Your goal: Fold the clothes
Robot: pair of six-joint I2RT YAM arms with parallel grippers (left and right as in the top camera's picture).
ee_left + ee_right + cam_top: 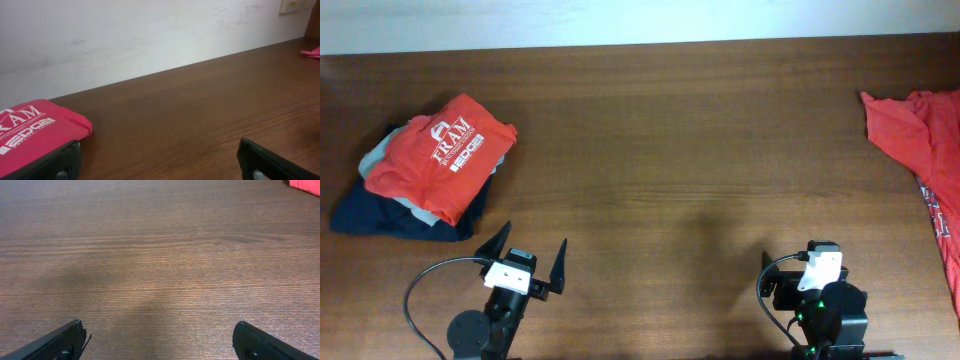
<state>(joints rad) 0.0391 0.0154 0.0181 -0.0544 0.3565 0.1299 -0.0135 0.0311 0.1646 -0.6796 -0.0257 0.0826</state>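
The clothes, a large orange-red T-shirt [918, 135], lie crumpled at the table's far right edge, partly cut off by the overhead view. A corner of the T-shirt [312, 51] shows far off in the left wrist view, and another corner of the T-shirt [305, 184] at the top right of the right wrist view. My left gripper [533, 242] hovers near the front edge at the left, open and empty. The left gripper [159, 150] spans only bare wood. My right gripper [157, 329] is open over bare wood, well short of the shirt; the right arm [823, 285] sits at the front right.
A folded pile lies at the left: a red shirt with a white FRAM logo [445, 155] on top of grey [378, 153] and navy [375, 215] garments. The red FRAM shirt [35, 127] lies just beyond my left finger. The brown wooden table [670, 160] meets a white wall at the back.
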